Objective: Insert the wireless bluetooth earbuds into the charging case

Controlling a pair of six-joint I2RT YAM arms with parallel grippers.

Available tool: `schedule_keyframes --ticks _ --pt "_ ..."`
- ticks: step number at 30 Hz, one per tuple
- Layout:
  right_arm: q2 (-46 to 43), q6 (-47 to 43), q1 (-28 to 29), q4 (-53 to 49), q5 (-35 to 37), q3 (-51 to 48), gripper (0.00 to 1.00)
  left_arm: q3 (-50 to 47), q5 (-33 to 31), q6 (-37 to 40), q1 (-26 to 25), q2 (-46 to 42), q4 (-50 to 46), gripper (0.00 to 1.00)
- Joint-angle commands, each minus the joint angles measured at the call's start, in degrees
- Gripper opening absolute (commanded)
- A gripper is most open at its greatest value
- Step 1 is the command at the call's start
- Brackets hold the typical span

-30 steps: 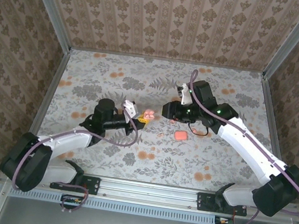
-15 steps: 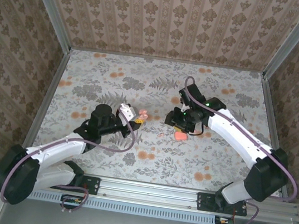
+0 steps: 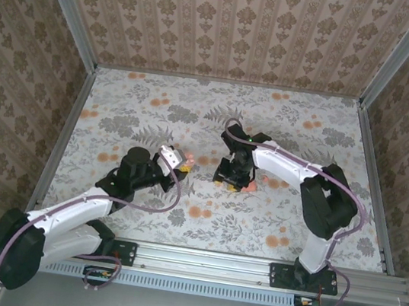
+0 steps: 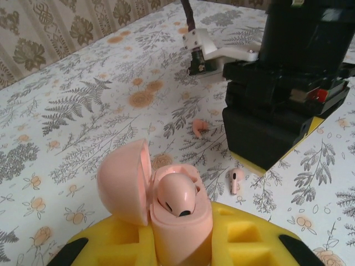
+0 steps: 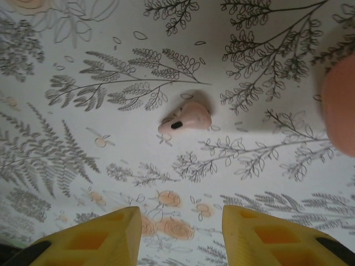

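Progress: being judged as early; nothing is being carried toward the case.
Done: charging case point(image 4: 180, 221) is being presented with its lid point(image 4: 125, 180) swung open.
Left: near earbud point(image 4: 237, 180) and far earbud point(image 4: 199, 126) are lying loose on the table point(image 4: 66, 111), around its middle and a little apart. Both are still to be picked up and seated.
Case contents: a rounded pink piece point(image 4: 176, 195) with a dark spot is sitting in the open case. Whether it is an earbud or the case's own insert cannot be told, and the rest of the inside is being hidden.
Left gripper point(image 3: 178, 161): being clamped on the case from both sides, just left of the table's middle.
Right gripper point(image 5: 180, 235): jaws are being held apart with nothing between them. It is being pointed down at an earbud point(image 5: 186, 118) on the table without touching it.
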Motion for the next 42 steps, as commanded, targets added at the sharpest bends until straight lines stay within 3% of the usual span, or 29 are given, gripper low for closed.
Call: schedule_keyframes --ticks 1,34,42 --pt "2.3 0.66 0.36 0.61 -1.42 2.17 0.43 -0.92 -0.69 -0.19 -0.31 -1.76 -0.87 0.16" --pt "12.47 -6.42 -0.13 -3.39 1.48 10.75 0.43 -0.87 -1.21 -0.42 -0.31 -3.23 -1.92 0.16" --pt "10.64 -15.92 -0.14 -12.61 1.73 15.18 0.42 -0.54 -1.19 -0.57 -0.31 -3.14 -2.19 0.16"
